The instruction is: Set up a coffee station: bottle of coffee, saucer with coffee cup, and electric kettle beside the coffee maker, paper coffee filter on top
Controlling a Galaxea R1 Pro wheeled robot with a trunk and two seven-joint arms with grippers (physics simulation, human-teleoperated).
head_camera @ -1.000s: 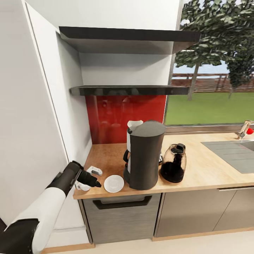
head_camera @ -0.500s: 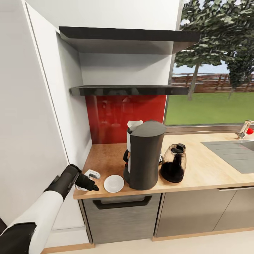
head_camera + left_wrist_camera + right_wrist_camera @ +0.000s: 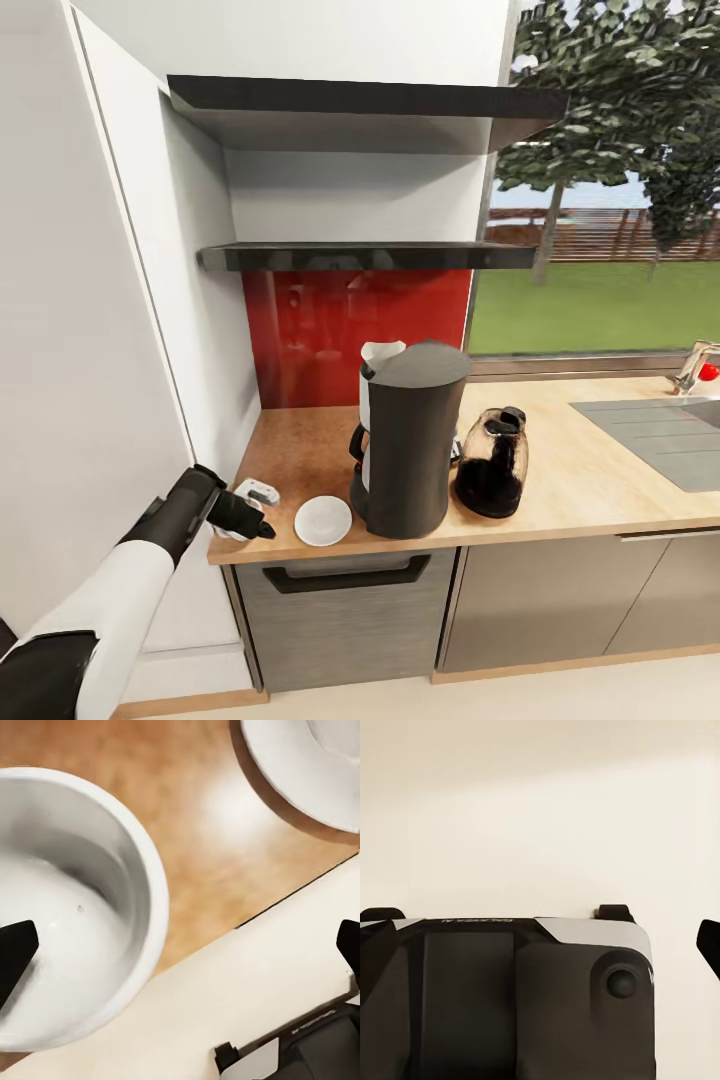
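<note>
Glossy round coffee cup, flat saucer, woodgrain countertop.

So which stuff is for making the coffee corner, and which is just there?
For the job: coffee maker, paper filter on top of it, saucer, coffee cup by the left gripper, kettle.

Just there: sink, tap, shelves.

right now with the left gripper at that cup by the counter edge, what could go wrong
The coffee cup sits close to the countertop front edge, so a nudge from the left gripper could tip it off. The saucer lies just beside it; a sideways swing might knock it into the coffee maker.
</note>
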